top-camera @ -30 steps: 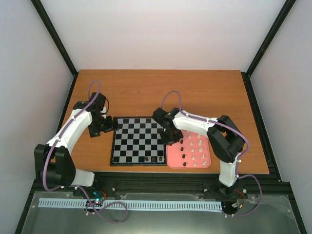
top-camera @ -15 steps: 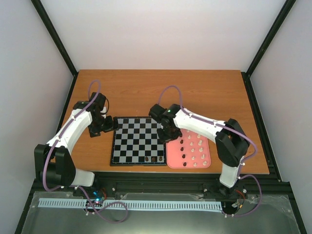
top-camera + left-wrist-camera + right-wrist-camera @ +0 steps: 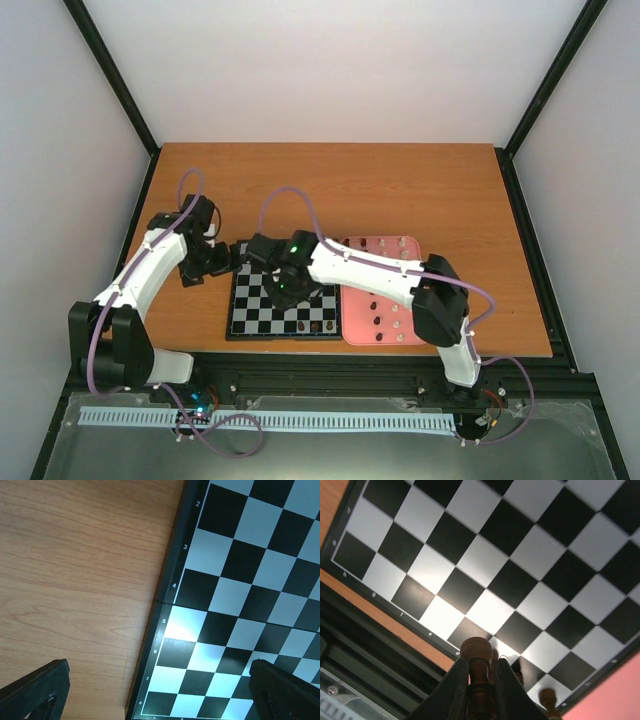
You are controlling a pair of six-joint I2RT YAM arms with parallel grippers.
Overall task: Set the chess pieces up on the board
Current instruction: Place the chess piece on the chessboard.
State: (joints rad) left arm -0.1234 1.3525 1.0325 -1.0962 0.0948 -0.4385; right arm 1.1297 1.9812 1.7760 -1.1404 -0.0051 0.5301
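Brown chess piece (image 3: pixel 475 649): 1, right claw (image 3: pixel 480 667)

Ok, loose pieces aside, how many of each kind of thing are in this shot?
board: 1
pink tray: 1
grippers: 2 (left gripper open, right gripper shut)
dark brown piece held by the right gripper: 1
Total: 5
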